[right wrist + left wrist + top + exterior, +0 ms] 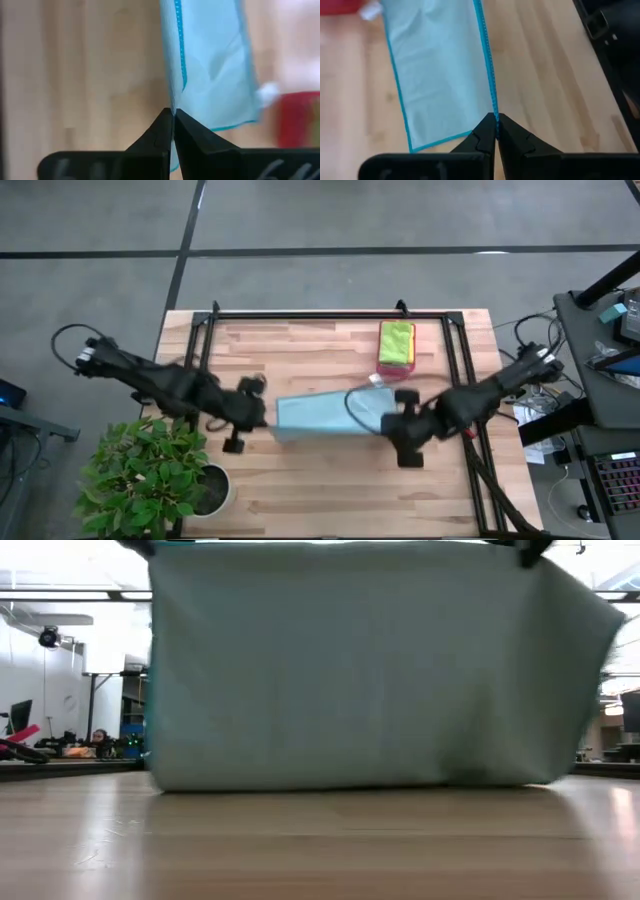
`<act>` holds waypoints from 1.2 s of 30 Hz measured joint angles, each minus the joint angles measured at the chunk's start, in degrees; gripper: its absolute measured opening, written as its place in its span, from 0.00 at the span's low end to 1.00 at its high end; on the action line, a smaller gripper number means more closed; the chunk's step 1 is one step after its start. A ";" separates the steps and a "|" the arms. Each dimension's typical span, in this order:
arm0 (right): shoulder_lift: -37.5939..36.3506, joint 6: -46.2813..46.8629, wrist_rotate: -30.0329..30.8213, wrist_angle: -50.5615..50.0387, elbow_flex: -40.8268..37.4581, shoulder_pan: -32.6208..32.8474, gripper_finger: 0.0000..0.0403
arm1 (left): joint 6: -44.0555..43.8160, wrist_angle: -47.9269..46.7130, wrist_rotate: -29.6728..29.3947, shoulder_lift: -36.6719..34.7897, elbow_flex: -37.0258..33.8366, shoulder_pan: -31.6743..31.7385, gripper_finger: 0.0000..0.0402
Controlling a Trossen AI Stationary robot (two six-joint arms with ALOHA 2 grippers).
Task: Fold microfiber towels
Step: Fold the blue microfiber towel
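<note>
Two dark arms worked over the pale wooden plank counter, each ending in one two-finger tool. One light blue microfibre towel with a darker blue stitched hem hung stretched between them near the counter's centre. One pink-red rectangular tray sat at about one o'clock from that towel, near the far edge, and carried a small stack of folded cloths, lime green on top with a yellow edge showing; how many lay in the stack could not be told. One leafy green potted plant stood off the counter's near left corner, at about eight o'clock from the blue towel.

The left tool was at nine o'clock of the towel, its two fingers pressed together with the towel's hemmed edge pinched between the tips. The right tool was at three o'clock of the towel, fingers likewise closed tight on the opposite corner of the cloth.

In the level view the towel hung as a broad taut sheet, its upper edge held up by the tools at each top corner and its lower edge just touching the counter. From each wrist the cloth ran straight away from the fingertips, draping down toward the boards below.
</note>
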 joint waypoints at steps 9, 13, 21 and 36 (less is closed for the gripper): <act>5.77 6.11 -18.97 21.29 -12.94 6.32 0.02 | -4.69 7.71 4.91 15.23 -0.05 -7.90 0.00; 7.75 6.58 -27.33 34.00 -18.95 6.56 0.02 | -4.76 12.84 9.35 21.54 -0.05 -9.24 0.00; 8.25 4.74 -25.45 38.03 -24.85 2.58 0.02 | -4.68 12.63 11.83 27.14 -0.02 -9.04 0.00; 7.59 0.12 -23.45 32.67 -28.68 -3.95 0.29 | -5.91 10.19 9.40 26.85 -0.55 -7.68 0.00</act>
